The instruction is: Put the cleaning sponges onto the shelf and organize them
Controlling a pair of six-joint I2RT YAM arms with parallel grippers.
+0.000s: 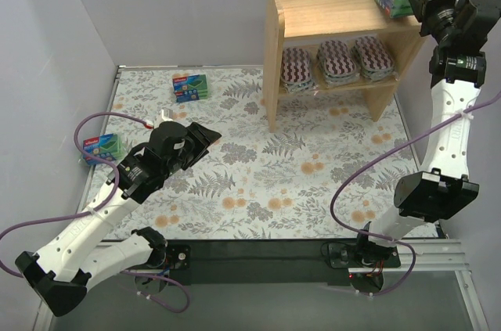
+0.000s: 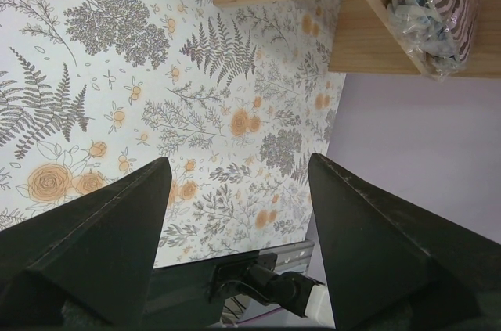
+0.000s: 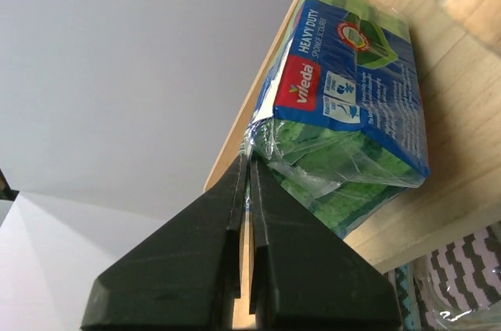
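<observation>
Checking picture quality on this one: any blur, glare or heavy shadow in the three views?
Top external: even, soft light, the shelf slightly dimmer on its lower tier. Left wrist: floral mat sharp, left gripper dark with little detail. Right wrist: green sponge pack label readable, slight glints on its wrap.

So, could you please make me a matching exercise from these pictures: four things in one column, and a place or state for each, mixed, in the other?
1. striped oval pads
2. pinched green pack, at the right end effector
3. loose green pack nearest the shelf
4. left end effector

A. open and empty
B. on the floral mat
C. lower tier
D. top tier

Pairs: 1-C, 2-D, 3-B, 4-A.
</observation>
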